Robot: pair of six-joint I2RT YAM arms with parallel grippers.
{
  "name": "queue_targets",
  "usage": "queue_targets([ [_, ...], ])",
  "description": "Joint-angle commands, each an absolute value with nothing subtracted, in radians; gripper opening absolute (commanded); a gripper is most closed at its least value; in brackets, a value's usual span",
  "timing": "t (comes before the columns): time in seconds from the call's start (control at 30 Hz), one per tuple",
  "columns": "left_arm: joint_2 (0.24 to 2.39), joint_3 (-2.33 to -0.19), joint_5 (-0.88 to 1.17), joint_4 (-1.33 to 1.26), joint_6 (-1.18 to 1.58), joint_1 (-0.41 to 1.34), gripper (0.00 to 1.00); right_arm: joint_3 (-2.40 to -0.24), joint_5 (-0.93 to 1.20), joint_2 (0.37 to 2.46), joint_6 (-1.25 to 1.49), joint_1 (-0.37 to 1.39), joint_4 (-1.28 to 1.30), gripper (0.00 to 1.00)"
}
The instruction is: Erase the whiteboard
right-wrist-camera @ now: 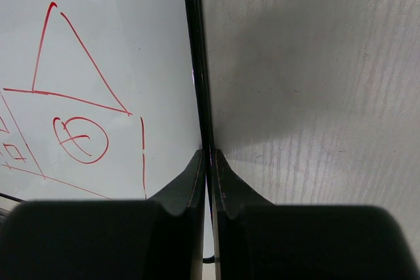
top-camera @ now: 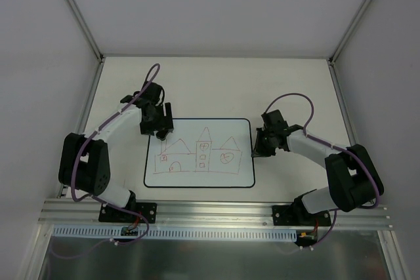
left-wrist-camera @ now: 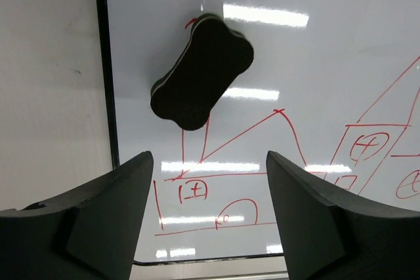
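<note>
Over the whiteboard, the left tool gapes empty near the eraser; the right tool pinches the board's edge.

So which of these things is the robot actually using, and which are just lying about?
In use: whiteboard; red drawing on it; eraser lying on the board; left fingers, open over the eraser; right fingers, shut on the board's edge.
Just there: table; metal rail.
</note>
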State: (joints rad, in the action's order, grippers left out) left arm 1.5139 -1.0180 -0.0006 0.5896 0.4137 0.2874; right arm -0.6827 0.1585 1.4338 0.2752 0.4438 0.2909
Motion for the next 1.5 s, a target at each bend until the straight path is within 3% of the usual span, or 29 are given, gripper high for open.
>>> queue_targets([
  [0.0,1.529,-1.109,-0.031,0.601,0.336,0.287,0.74,-0.650,0.130,1.459,0.252,0.453,0.298,0.06],
  [0.57,1.762,-1.226,0.041,0.600,0.261,0.219,0.66,-0.649,0.155,1.463,0.239,0.454,0.287,0.06],
  [1.23,1.727,-1.167,0.061,0.600,0.327,0.250,0.00,-0.647,0.170,1.488,0.245,0.453,0.265,0.06],
  [1.47,1.658,-1.177,-0.027,0.601,0.388,0.354,0.00,-0.647,0.170,1.491,0.247,0.453,0.262,0.06],
])
